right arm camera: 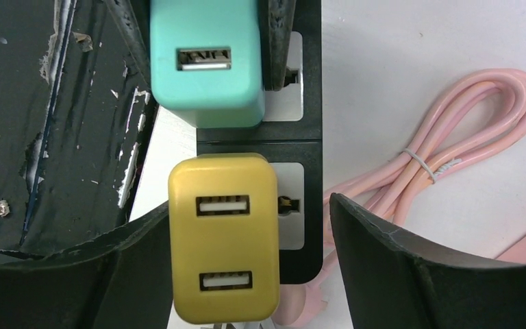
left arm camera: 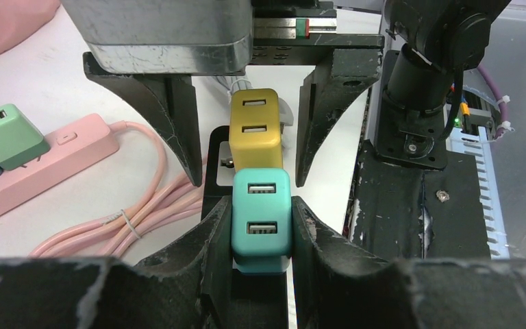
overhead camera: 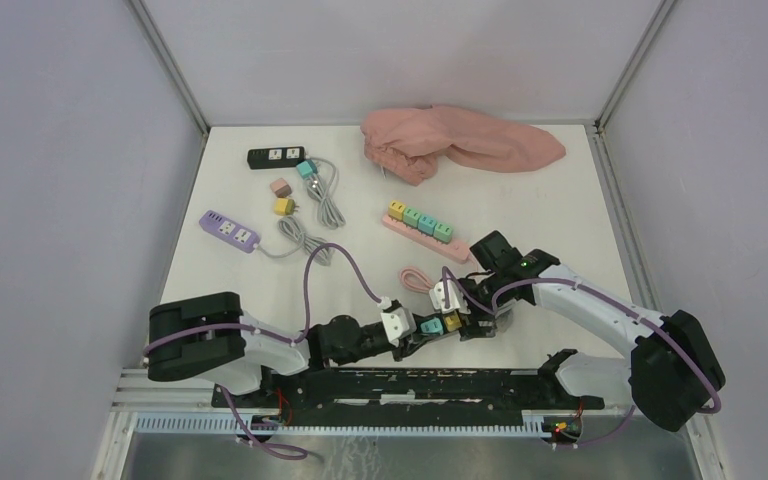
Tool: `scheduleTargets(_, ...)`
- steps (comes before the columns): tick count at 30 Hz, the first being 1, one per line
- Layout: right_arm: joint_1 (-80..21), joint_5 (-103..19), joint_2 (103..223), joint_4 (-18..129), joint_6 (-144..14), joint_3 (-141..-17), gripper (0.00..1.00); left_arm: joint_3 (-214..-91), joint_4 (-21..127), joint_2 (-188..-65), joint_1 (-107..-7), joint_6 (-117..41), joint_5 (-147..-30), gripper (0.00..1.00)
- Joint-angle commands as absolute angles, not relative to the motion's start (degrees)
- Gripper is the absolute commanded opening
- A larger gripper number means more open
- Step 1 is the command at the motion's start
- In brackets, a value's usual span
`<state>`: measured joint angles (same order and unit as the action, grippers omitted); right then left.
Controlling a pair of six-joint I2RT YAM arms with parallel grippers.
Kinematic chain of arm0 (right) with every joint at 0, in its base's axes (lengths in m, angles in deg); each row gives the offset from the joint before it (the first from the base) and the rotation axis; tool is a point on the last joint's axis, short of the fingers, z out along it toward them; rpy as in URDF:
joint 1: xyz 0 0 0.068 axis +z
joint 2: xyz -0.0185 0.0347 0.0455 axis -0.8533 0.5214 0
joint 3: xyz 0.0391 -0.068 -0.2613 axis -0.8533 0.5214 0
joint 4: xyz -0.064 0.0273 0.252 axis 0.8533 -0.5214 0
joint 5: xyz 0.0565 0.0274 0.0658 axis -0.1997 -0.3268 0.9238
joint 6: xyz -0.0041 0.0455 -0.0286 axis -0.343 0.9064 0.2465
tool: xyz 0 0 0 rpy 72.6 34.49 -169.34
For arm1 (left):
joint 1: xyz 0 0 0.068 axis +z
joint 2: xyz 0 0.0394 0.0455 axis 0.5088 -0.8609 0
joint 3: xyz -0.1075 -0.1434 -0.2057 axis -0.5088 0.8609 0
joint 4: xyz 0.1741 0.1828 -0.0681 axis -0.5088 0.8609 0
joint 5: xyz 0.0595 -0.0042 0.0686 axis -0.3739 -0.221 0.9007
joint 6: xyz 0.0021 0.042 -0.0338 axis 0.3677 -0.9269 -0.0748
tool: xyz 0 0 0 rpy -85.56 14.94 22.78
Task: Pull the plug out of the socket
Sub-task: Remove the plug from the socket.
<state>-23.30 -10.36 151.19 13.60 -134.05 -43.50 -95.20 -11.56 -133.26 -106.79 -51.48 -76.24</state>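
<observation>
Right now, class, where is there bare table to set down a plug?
Bare table right of the pink power strip, nearer than the pink cloth; another patch nearer than the purple power strip. Crowded around the gripped teal plug.

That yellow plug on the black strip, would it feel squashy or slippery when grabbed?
Probably stiff: the yellow plug looks like a hard, boxy shell. Its smooth rounded sides might slip. Seated in the black strip, it likely resists pulling.

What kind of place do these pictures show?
Probably a laboratory robot cell: grey walls enclose a white table with a left arm and right arm mounted, plus a pink power strip.
</observation>
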Motion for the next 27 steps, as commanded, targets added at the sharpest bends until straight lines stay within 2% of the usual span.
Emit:
scheduleTargets(1, -22.74, -7.61, 150.5, 13.75, -133.67, -44.48, 0.78, -95.79, -20.77, -131.13, -106.52, -49.7, -77.59, 0.03)
scheduleTargets(7, -22.69, -5.74, 150.29, 12.19, -133.96, -45.6, 0.64, -95.71, -21.16, -131.42, -106.51, -49.54, -77.66, 0.03)
scheduleTargets(12, -22.67, -4.7, 150.14, 9.87, -134.79, -46.62, 0.33, -95.7, -20.65, -131.65, -106.25, -49.44, -77.14, 0.03)
scheduleTargets(19, -22.69, -5.48, 150.49, 7.23, -132.23, -48.8, 0.04, -97.14, -15.23, -130.43, -104.79, -44.44, -72.49, 0.03)
scheduleTargets(23, -22.08, -5.8, 151.23, 6.94, -131.47, -49.21, 0.0, -96.72, -14.98, -128.49, -101.76, -38.18, -68.54, 0.03)
scheduleTargets(27, -22.06, -6.34, 151.68, 6.8, -130.24, -50.07, 0.0, -97.55, -9.71, -126.18, -101.19, -43.33, -70.24, 0.03)
